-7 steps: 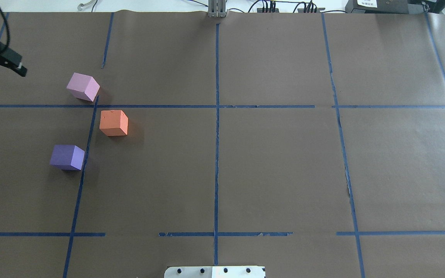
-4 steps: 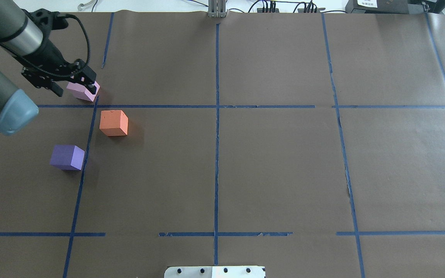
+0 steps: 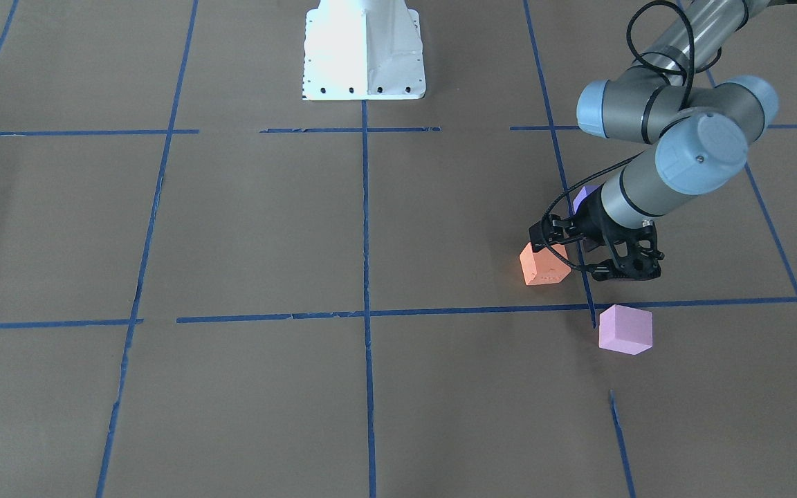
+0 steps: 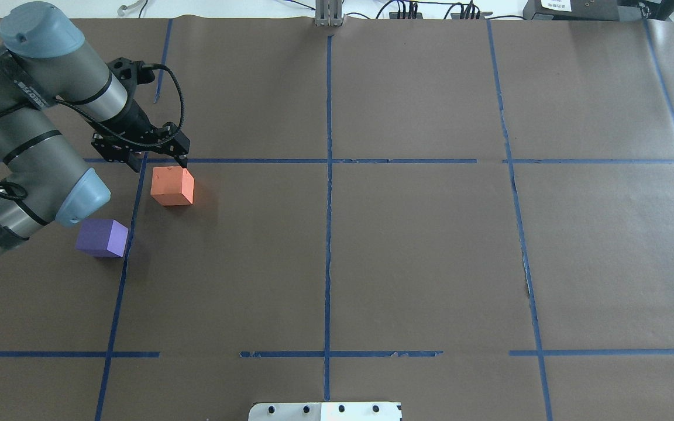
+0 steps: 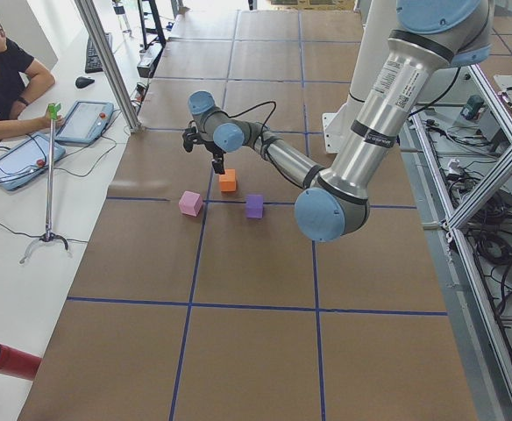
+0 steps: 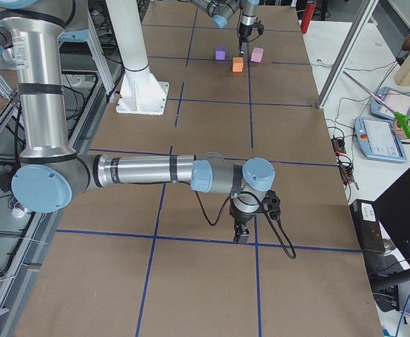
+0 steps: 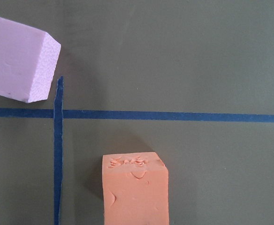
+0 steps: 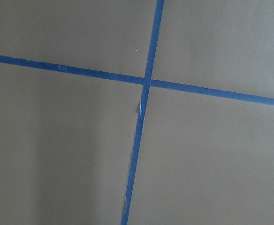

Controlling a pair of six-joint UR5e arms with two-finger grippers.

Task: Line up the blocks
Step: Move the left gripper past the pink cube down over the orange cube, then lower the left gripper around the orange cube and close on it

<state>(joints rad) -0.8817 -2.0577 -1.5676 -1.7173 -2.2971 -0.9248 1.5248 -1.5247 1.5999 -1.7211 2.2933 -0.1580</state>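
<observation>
Jaws of left gripper [image 4: 158,162] spread wide — empty — over orange block [image 4: 172,186].

You've got a left arm [image 4: 33,137] of silver-grey tubes, blue-grey joint caps [image 4: 82,196], a black band [image 4: 21,88] with white lettering, a black cable [image 4: 183,111] looping to the black left gripper [image 4: 160,164]. Right arm [image 6: 142,170] same colours, black right gripper [image 6: 243,235]. White base [image 3: 362,48], dark screws [image 3: 351,90] along its edge.

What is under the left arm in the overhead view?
The left arm covers the pink block there; the front view shows it. The orange block and purple block are uncovered.
</observation>
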